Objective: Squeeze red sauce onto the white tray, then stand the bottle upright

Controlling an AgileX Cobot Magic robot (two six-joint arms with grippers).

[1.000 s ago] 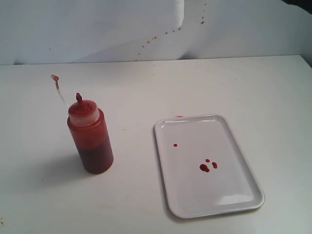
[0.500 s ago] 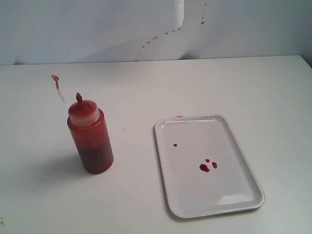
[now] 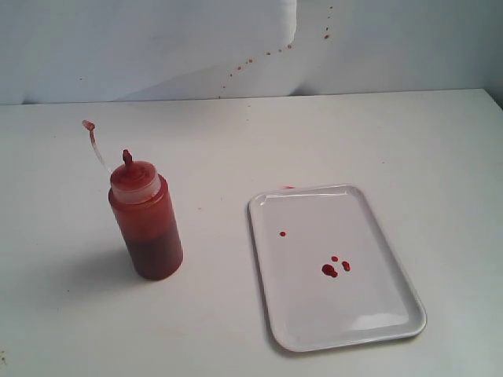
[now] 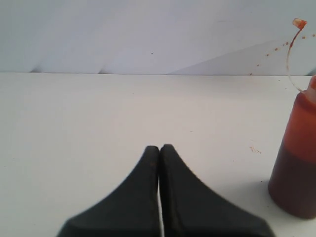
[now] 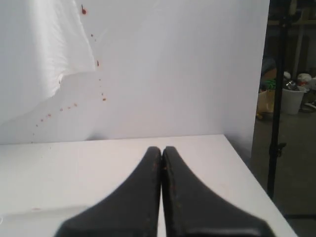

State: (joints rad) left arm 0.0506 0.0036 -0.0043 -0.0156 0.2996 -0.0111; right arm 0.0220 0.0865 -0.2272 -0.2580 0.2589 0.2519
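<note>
Your left tool (image 4: 159, 148) and right tool (image 5: 161, 149) sit fully closed, holding nothing. On the worktop (image 3: 236, 141) the bottle (image 3: 147, 228) stands upright, apart from the white tray (image 3: 393, 259), which carries red sauce (image 3: 329, 270) drops.

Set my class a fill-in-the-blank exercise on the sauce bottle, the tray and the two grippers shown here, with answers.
The translucent plastic squeeze bottle stands ____ on the white table.
The sauce drops on the flat rectangular white plastic tray are ____ in colour.
The black left gripper and right gripper both have their jaws ____.
The bottle's thin tethered tip cap is ____ the nozzle.
Missing words: upright; red; shut; off.
</note>
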